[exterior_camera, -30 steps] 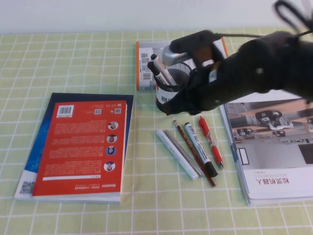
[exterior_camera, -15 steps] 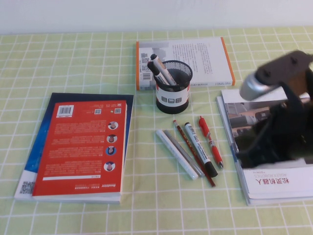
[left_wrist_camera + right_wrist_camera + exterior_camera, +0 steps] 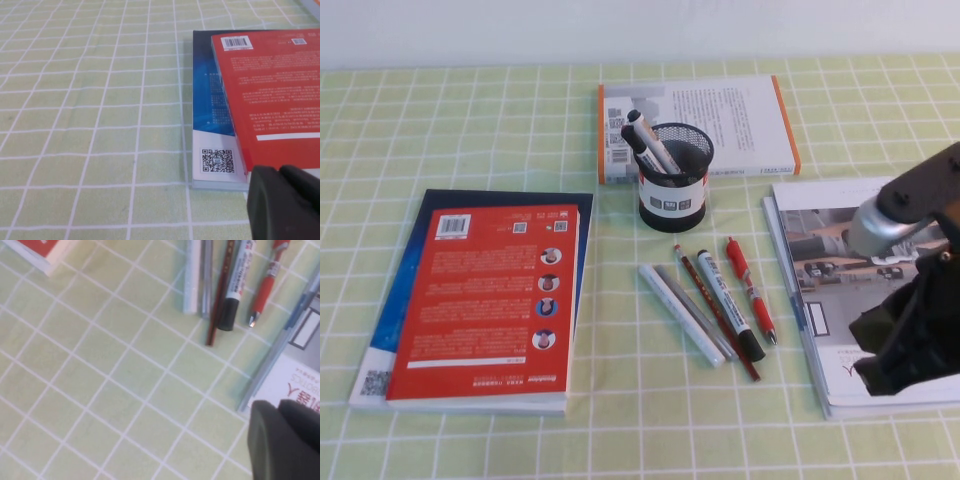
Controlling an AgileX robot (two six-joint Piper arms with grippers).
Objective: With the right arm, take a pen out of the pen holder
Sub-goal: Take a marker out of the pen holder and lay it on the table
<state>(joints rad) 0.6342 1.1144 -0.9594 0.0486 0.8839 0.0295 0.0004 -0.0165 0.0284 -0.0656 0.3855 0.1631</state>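
The black mesh pen holder [image 3: 675, 180] stands upright at the table's middle back, with two black and white markers [image 3: 645, 140] leaning out of it. Several pens lie in a row in front of it: a white pen [image 3: 680, 313], a dark red pencil [image 3: 717, 312], a marker [image 3: 728, 303] and a red pen [image 3: 750, 288]. My right gripper [image 3: 875, 365] hangs at the right over the near part of a magazine [image 3: 820, 215], well away from the holder, shut with nothing in it. In the right wrist view the right gripper [image 3: 280, 412] sits beside the magazine's corner [image 3: 295, 380], the pen tips [image 3: 227, 315] beyond it.
A red book [image 3: 485, 300] lies on a blue one at the left, and a white book with an orange spine [image 3: 720, 115] lies behind the holder. My left gripper [image 3: 280, 172] hovers, shut and holding nothing, at the near corner of the red book [image 3: 270, 95].
My right arm has drawn back from over the pen holder to the right and toward me, over the magazine, and its fingers have come fully together. The pens have not moved.
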